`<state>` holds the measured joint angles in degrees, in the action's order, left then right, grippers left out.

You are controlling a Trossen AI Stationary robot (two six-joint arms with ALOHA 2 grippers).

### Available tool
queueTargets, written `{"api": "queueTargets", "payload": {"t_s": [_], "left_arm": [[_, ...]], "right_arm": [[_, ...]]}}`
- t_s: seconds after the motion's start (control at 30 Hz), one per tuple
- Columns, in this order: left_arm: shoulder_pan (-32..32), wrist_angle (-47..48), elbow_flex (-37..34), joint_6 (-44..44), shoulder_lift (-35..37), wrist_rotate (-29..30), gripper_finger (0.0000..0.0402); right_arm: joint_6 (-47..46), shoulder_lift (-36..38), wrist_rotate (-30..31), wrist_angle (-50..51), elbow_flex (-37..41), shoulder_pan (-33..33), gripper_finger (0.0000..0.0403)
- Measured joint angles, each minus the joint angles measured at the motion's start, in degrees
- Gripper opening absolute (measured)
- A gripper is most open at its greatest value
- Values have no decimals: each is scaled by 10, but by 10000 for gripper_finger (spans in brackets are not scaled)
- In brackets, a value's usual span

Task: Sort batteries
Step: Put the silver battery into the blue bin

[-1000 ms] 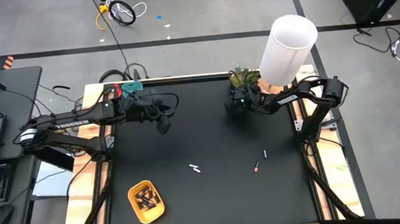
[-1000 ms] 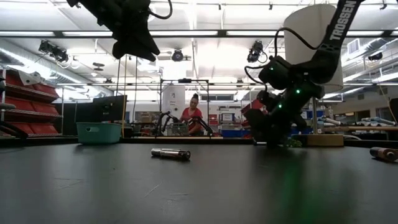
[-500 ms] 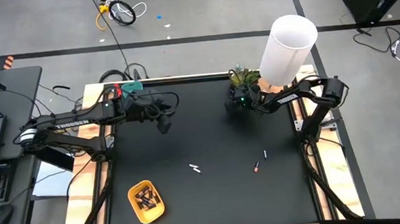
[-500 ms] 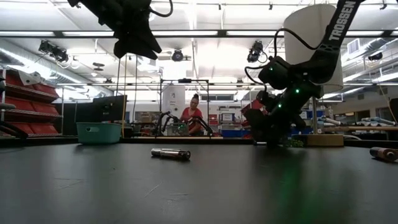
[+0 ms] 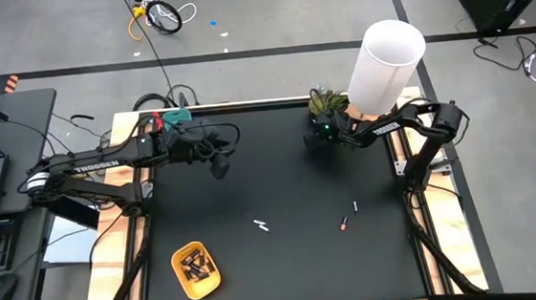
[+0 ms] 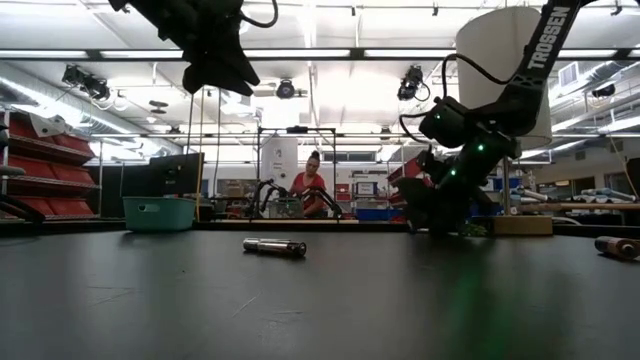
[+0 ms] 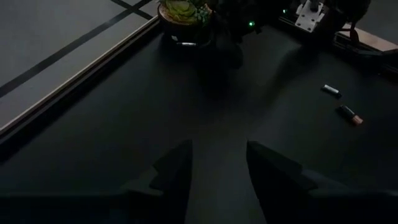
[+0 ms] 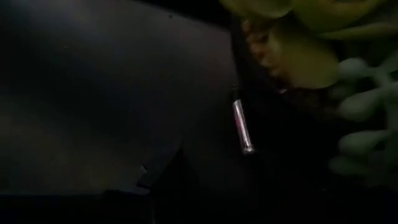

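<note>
Slim silvery battery (image 8: 242, 127) lying beside fleshy green plant (image 8: 311, 43) on matte black table (image 5: 279, 168), seen only from both wrists; fingers (image 7: 174, 171) spread, empty.

The only lettering I can read is my own brand. In the low view, TROSSEN runs in white capitals up the dark link of my right arm (image 6: 540, 45), in front of the big white cylinder (image 6: 500, 60) that stands at the far right corner of the tabletop (image 6: 320, 300). In the high view, white lettering also shows along my left arm (image 5: 92, 167), the one reaching in over the left edge of the tabletop, and on my right arm beside that white cylinder, but there it is too small for me to make out. Nothing else carries readable words, numbers or signs.
</note>
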<state>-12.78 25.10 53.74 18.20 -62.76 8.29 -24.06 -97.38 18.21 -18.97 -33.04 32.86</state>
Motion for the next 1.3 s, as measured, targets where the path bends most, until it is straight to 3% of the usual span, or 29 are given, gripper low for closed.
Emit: {"api": "queueTargets", "payload": {"t_s": [0.2, 0.37, 0.57, 0.77, 0.9, 1.07, 1.2, 1.3], "left_arm": [[0, 0, 0, 0, 0, 0, 167], [0, -1, 0, 0, 0, 0, 167], [0, -3, 0, 1, 0, 0, 167], [0, -8, 0, 0, 0, 0, 167], [0, -29, 0, 0, 0, -13, 167], [0, -36, 0, 0, 0, -23, 167], [0, -35, 0, 0, 0, -24, 167], [0, -34, 0, 1, 0, -30, 167]], "right_arm": [[19, 22, -73, 18, 0, -14, 200], [90, 47, -75, 28, 0, -43, 192], [-2, 73, -71, 80, -7, -47, 177], [-35, 69, -88, 255, -146, -61, 161], [-111, 39, -98, 380, -268, -54, 157], [-137, -2, -216, 395, -353, -18, 159], [-132, -9, -313, 310, -365, -2, 158], [-132, -10, -350, 239, -355, 10, 156]]}}
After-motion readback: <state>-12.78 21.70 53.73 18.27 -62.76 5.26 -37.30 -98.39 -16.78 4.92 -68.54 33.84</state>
